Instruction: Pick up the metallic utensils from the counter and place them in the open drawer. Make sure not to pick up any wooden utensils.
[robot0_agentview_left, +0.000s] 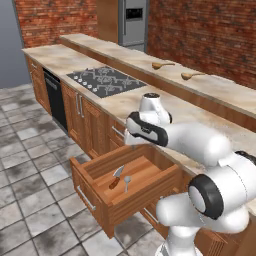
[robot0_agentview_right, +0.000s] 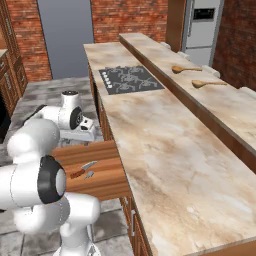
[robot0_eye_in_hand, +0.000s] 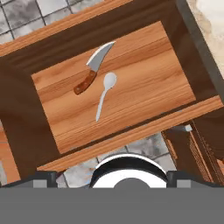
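The drawer (robot0_agentview_left: 95, 199) stands pulled out from the cabinets under the counter (robot0_agentview_left: 122, 104). Inside it, side by side on the wooden bottom, lie the metallic utensils: a knife (robot0_eye_in_hand: 94, 68) with a reddish-brown handle and a thin silver spoon (robot0_eye_in_hand: 105, 94). Both also show in the base views as knife (robot0_agentview_left: 117, 176) and spoon. My gripper (robot0_agentview_right: 90, 134) hangs above the drawer (robot0_agentview_right: 102, 187), pointing down, open and holding nothing. Two wooden utensils, tan spoons (robot0_agentview_left: 162, 65) (robot0_agentview_left: 192, 75), lie on the raised ledge behind the counter.
A black cooktop (robot0_agentview_left: 105, 81) is set into the counter left of the drawer. A dark dishwasher front (robot0_agentview_left: 55, 97) sits further left, and a steel fridge (robot0_agentview_left: 132, 22) stands at the back. Grey tiled floor (robot0_agentview_left: 35, 170) spreads in front of the cabinets.
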